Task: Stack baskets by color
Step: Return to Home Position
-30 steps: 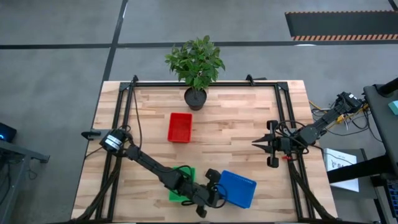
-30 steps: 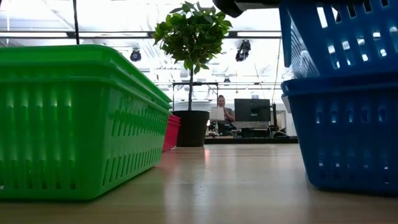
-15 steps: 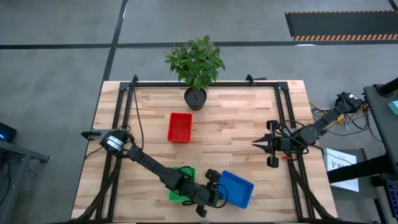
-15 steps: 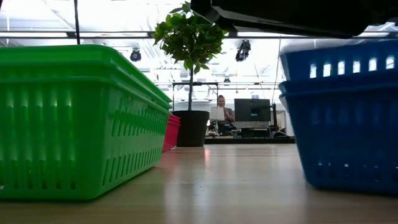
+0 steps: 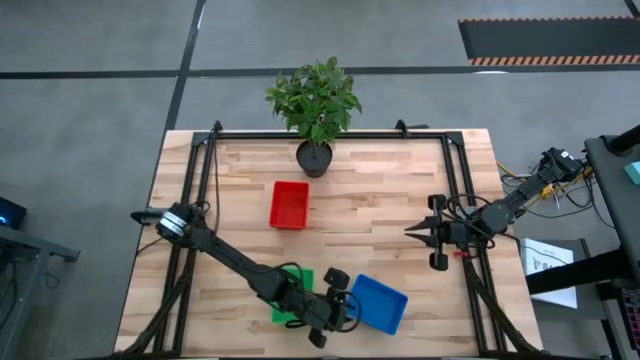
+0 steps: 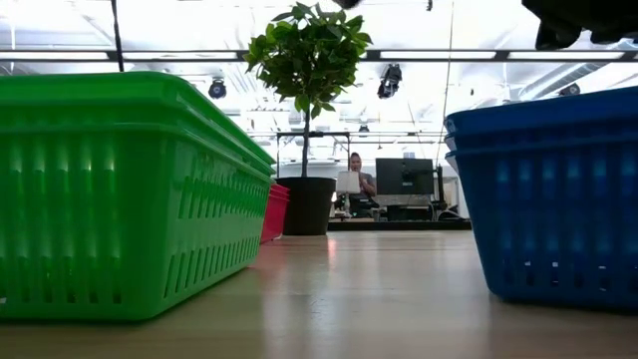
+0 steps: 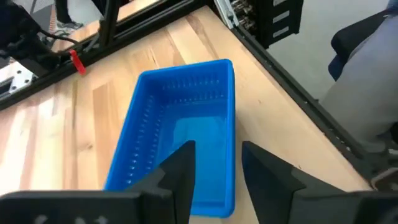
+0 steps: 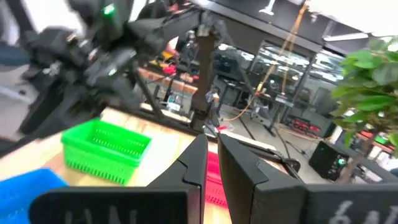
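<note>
The blue baskets [image 5: 378,304] sit nested as one stack at the table [image 5: 380,190] edge farthest from the plant pot [image 5: 314,158], a little to the pot's right. From above I read them as a single blue tray. Only the low view gives me the layered rims, one inside another. My left wrist camera looks down into the top one, and it holds nothing.

The green baskets [image 5: 296,290] stand just left of the blue, equally far from the pot, with a strip of bare wood between the two stacks. The left arm [image 5: 240,262] covers much of them in the high view, while the low view shows their whole perforated side wall. The red baskets [image 5: 290,204] lie near the pot, slightly to its left. At table height they are only a red sliver against the pot's side.

The left gripper [image 5: 338,300] hangs over the end of the blue stack that faces the green one. Its fingers [image 7: 180,177] are spread with nothing between them, which only the wrist view tells me.

The right gripper [image 5: 412,231] waits over bare wood, well right of the pot and about halfway down the table. Its fingers are drawn almost together on nothing. Its own camera looks across at the green stack, a corner of blue, and red in the slit between the fingers.

A person [image 6: 355,165] sits in the room behind the pot, seen in the low view alone.
</note>
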`<state>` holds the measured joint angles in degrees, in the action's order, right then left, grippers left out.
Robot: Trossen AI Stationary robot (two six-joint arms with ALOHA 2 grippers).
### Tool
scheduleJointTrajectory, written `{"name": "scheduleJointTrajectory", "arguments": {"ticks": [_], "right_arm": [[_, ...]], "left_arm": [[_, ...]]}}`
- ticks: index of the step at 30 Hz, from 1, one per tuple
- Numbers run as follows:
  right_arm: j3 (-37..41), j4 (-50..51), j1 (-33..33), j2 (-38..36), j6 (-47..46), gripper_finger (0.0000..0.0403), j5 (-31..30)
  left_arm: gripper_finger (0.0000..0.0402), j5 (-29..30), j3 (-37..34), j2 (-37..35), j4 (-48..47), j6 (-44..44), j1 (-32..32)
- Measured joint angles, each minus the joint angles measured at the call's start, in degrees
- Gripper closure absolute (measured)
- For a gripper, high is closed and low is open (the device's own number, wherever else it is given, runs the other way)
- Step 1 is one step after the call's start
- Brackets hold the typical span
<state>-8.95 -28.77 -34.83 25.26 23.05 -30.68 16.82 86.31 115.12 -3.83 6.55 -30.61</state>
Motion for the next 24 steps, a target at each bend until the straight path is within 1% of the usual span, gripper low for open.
{"name": "scheduleJointTrajectory", "arguments": {"ticks": [2, 5, 7, 10, 11, 17, 21, 24], "right_arm": [[0.00, 0.60, -0.01, -0.05, 0.82, 0.0371, 1.49], [0.00, 0.44, 0.00, -0.10, 2.29, 0.0371, 4.61], [0.06, 0.45, -0.02, -0.10, 2.51, 0.0371, 4.73], [0.28, 0.82, -0.01, -0.17, 3.08, 0.0371, 3.78], [0.38, 0.77, 0.10, -0.13, 3.10, 0.0371, 3.66], [0.46, 0.76, 4.16, 0.12, 0.85, 0.0371, 4.23], [0.46, 1.15, 8.23, 0.45, 1.40, 0.0371, 6.74], [0.48, 1.60, 10.76, -0.12, 2.38, 0.0371, 6.80]], "left_arm": [[0.0296, -0.10, -1.96, -2.50, -0.10, 1.34, 0.00], [0.0324, -0.30, -6.90, -7.49, 0.22, 3.64, 0.27], [0.0349, -0.32, -11.75, -11.87, 0.52, 3.86, 0.75], [0.0387, -0.40, -20.97, -19.03, 5.64, 3.84, 2.02], [0.0394, -0.68, -24.33, -21.54, 8.44, 3.84, 2.65], [0.0394, -1.75, -45.07, -36.14, 26.64, 4.34, 7.96], [0.0394, -1.71, -56.01, -45.68, 32.55, 4.28, 12.20], [0.0394, -1.83, -62.29, -52.96, 34.72, 4.25, 14.42]]}}
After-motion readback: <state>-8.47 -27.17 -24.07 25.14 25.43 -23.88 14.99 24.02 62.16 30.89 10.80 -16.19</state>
